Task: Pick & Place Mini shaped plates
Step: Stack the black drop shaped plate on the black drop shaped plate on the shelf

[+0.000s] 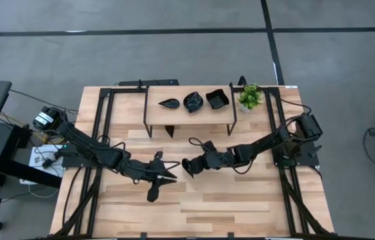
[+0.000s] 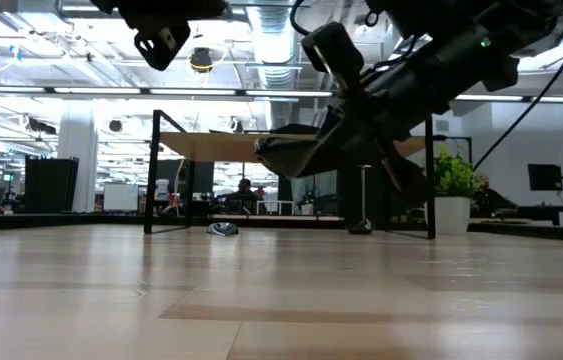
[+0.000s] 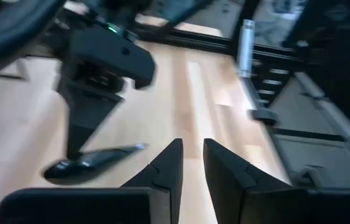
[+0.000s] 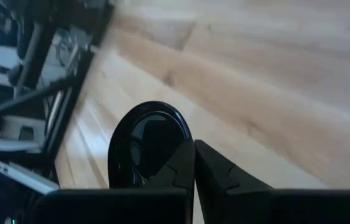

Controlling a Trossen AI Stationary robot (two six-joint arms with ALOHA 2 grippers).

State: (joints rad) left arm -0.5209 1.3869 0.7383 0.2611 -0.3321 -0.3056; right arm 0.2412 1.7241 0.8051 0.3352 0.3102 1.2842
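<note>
Black glossy teardrop plate clamped in right gripper, mid-frame above the wooden table. Left gripper beside it, fingers slightly apart, gripping nothing.

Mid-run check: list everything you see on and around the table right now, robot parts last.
Plates on shelf: three, glossy black, in a row on the raised wooden shelf; leaf shape, scalloped round, square.
Held plate: one, glossy black, rounded, pinched at its rim by the right gripper above the table middle.
Dark piece: one, black, on the table under the shelf's front edge; shape unclear.
Potted plant: one, green in a white pot, at the shelf's right end.
Table: one, light wood slats, black frame.
Left gripper: one, dark, left of centre, fingers slightly apart, holding nothing.
Right gripper: one, dark, near centre, shut on the held plate.
</note>
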